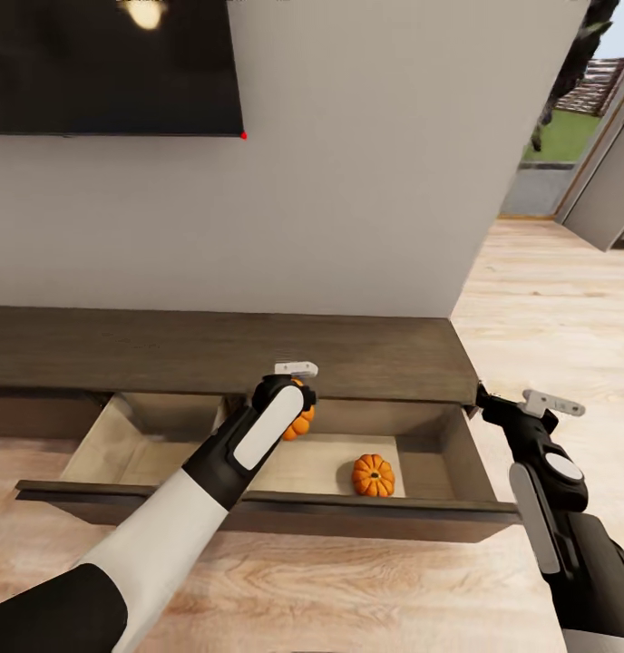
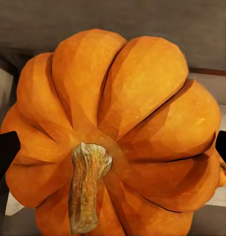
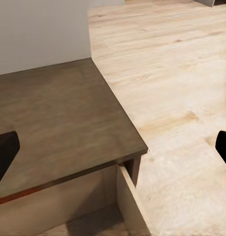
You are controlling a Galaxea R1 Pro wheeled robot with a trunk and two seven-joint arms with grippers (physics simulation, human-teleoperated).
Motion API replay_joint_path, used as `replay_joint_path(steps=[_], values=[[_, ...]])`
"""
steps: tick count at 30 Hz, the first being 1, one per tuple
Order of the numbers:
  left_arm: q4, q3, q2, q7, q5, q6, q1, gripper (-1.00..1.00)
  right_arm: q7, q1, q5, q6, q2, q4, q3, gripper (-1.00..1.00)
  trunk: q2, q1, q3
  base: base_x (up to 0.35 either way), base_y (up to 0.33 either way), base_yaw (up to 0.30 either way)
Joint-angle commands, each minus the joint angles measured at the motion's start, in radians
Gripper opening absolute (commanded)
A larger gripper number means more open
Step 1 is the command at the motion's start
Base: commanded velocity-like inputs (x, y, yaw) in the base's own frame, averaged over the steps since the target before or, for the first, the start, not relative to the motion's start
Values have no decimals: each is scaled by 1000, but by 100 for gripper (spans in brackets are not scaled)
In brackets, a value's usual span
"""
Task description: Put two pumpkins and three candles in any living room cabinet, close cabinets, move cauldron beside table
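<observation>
Even, bright, shadowless-looking simulator light; all three views sharp.

A warm lamp glare reflects in the black wall screen; the open pale tan drawer interior darkens under the dark-brown wooden cabinet top. The ribbed orange pumpkin shows soft shading between lobes.

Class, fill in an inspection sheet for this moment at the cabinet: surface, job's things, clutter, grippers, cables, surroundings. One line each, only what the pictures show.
Surface: dark wooden cabinet top bare; wide drawer below it pulled open, pale inside.
Job's things: one pumpkin resting on the drawer floor, toward its right end; a second pumpkin at the left gripper. Candles, cauldron: nothing seen.
Clutter: nothing seen.
Grippers: left gripper open wide around the second pumpkin; right gripper open, empty, by the cabinet's right corner.
Cables: nothing seen.
Surroundings: grey wall, dark screen upper left, light wood floor, opening to outdoors at the far right.
</observation>
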State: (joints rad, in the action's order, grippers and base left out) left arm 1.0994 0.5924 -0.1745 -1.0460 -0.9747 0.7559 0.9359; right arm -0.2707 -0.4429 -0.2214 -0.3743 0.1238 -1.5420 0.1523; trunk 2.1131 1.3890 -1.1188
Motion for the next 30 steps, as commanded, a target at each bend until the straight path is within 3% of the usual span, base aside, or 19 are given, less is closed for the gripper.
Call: replay_joint_path(steps=[1,8,21,24,25,26,30], values=[[0,2,0,-10,-5,5,1,-100,-7,0,-9,-8,1,4,-1,100,0,-1,-1,-265,-74,0],[-13,2,0,-12,-6,4,1,-100,-7,0,-8,-16,0,12,-2,100,0,-1,-1,-88,-22,0],[-166,18,0,-10,-14,54,0,-100,-8,0,-7,-23,2,9,1,100,0,-1,-1,-3,-1,0],[-195,17,0,-10,-54,57,0,-100,-9,0,-7,-23,2,7,1,100,0,-1,-1,0,0,0],[-209,17,0,-10,-80,58,-1,-100,-9,0,-7,-23,2,6,1,100,0,-1,-1,0,0,0],[-234,18,0,-9,-130,60,-1,-100,-10,0,-7,-23,2,5,1,100,0,-1,-1,0,0,0],[-277,18,0,-9,-154,62,12,-100,-10,0,-7,-23,2,4,2,100,0,-1,-1,0,0,0]])
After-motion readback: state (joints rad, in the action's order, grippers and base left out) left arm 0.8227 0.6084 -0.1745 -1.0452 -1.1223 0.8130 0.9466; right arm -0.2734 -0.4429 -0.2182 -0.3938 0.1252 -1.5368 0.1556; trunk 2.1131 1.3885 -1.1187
